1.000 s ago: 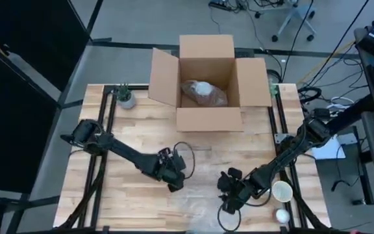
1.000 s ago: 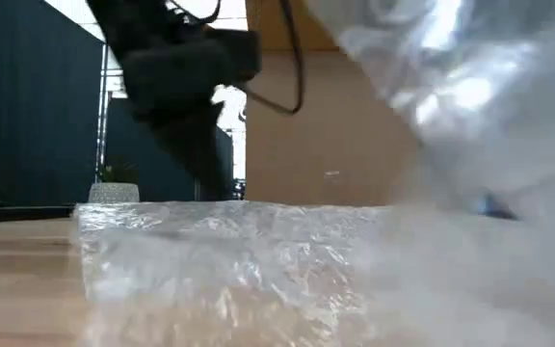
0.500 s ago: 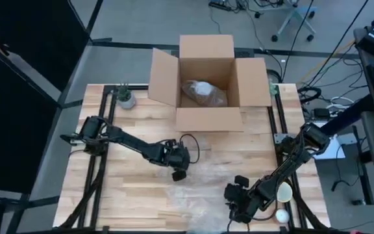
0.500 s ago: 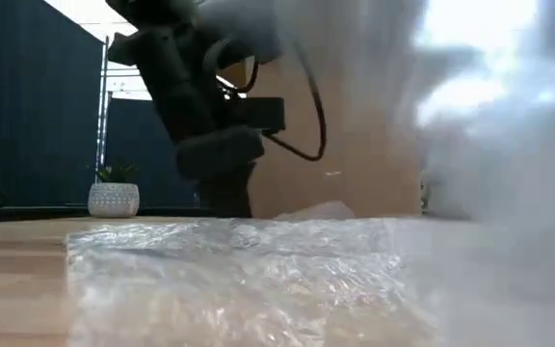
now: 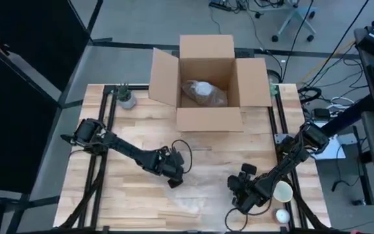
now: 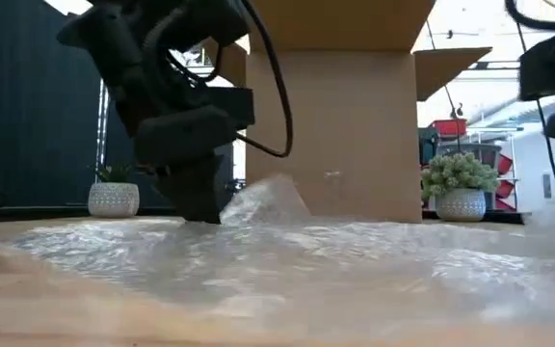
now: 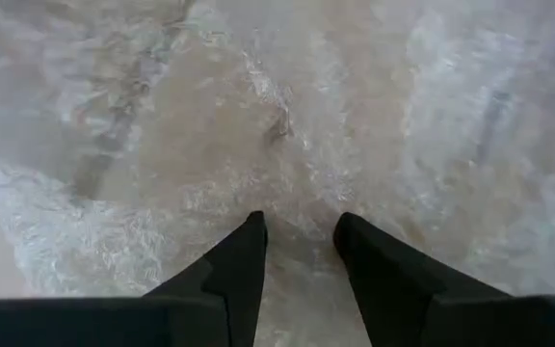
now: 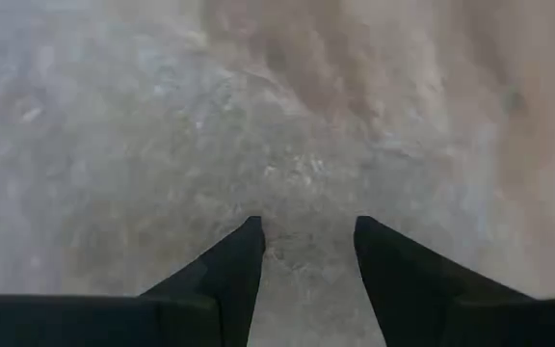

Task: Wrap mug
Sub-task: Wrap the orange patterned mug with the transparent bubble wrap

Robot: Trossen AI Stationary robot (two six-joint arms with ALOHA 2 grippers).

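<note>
— Where are we in the wrap?

— We judge we're laying out the bubble wrap (image 5: 197,195) on the table (image 5: 135,130). Our left gripper (image 7: 297,236) sits low on its far edge, fingers slightly apart over the film; our right gripper (image 8: 306,236) hovers at the sheet's right side, fingers apart, nothing held.

— And the mug?

— The mug (image 5: 282,191) stands off the sheet, just beside our right arm. Next we need the sheet flat, then the mug brought onto it.

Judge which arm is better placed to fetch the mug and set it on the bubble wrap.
Right, probably. The right tool sits just beside the mug at the table's right edge, while the left tool rests on the bubble wrap, farther away.
</note>
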